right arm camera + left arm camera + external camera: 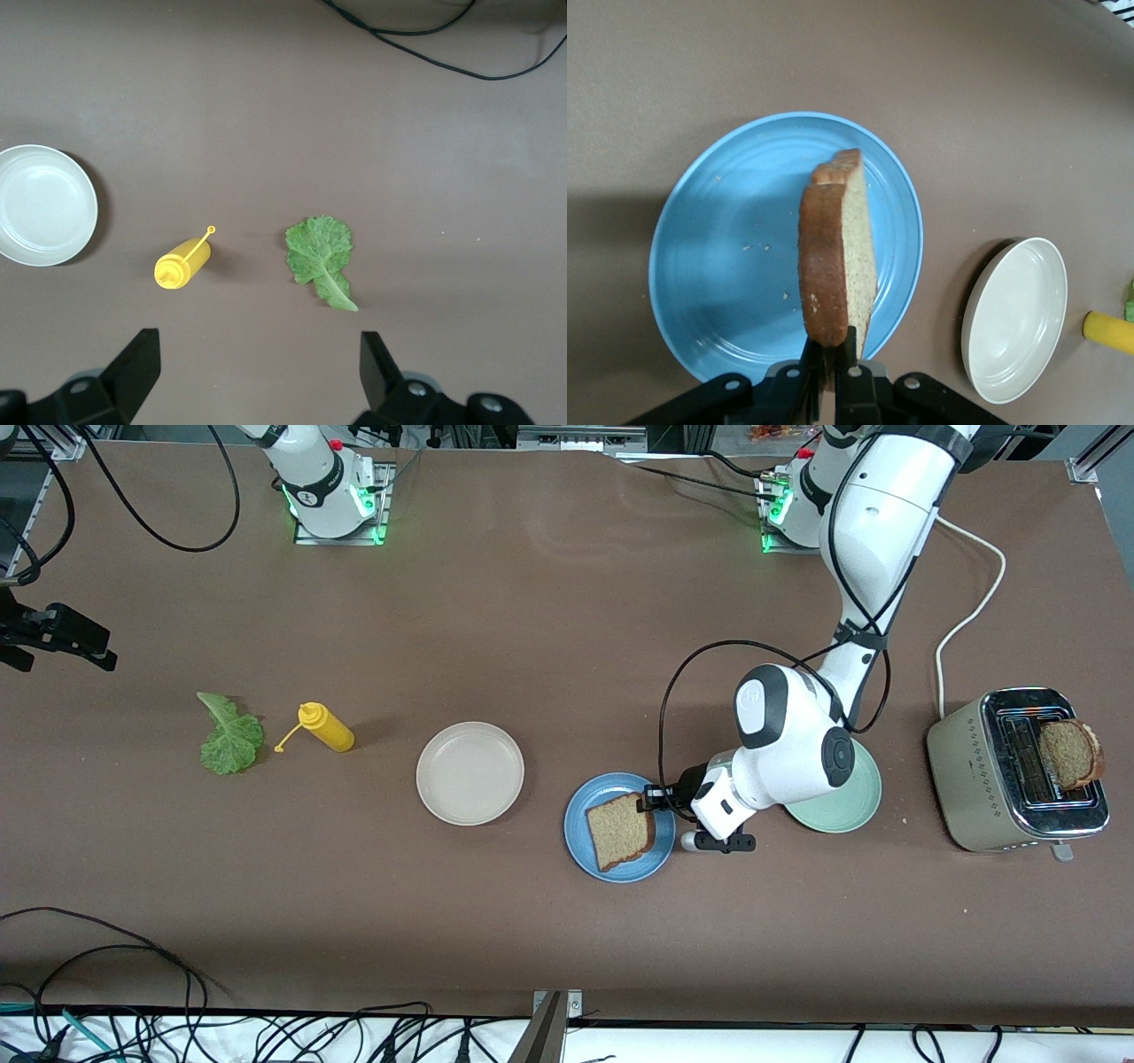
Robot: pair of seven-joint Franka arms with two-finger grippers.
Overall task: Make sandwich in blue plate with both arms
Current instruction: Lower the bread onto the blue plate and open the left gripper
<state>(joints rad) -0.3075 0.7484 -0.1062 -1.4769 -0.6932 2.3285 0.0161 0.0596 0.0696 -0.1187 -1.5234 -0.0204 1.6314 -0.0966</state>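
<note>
Left gripper [654, 801] is over the blue plate [580, 841], lower centre-right of the front frame. Fingers [849, 350] are clamped on one edge of a bread slice [620, 831]. In the left wrist view the slice [837, 252] stands on edge, crust toward the camera, over the plate [726, 266]; whether its lower edge touches the plate cannot be told.

Second bread slice [1070, 754] sticks up from a toaster [974, 779] at the right edge of the front frame. A mint plate [850, 810] lies between toaster and blue plate, partly under the left arm.

Lettuce leaf [230, 737] lies flat on the desk [532, 602] at mid-left of the front frame, just beside a yellow squeeze bottle [326, 727] lying on its side. A cream plate [469, 772] sits between the bottle and the blue plate.

Right gripper [257, 372] waits above the desk, fingers [133, 367] spread wide, holding nothing. Its wrist view shows the leaf [321, 257], bottle [182, 262] and cream plate [44, 205] below. In the front view the right arm's base shows at upper left, and the gripper at the left edge.
</note>
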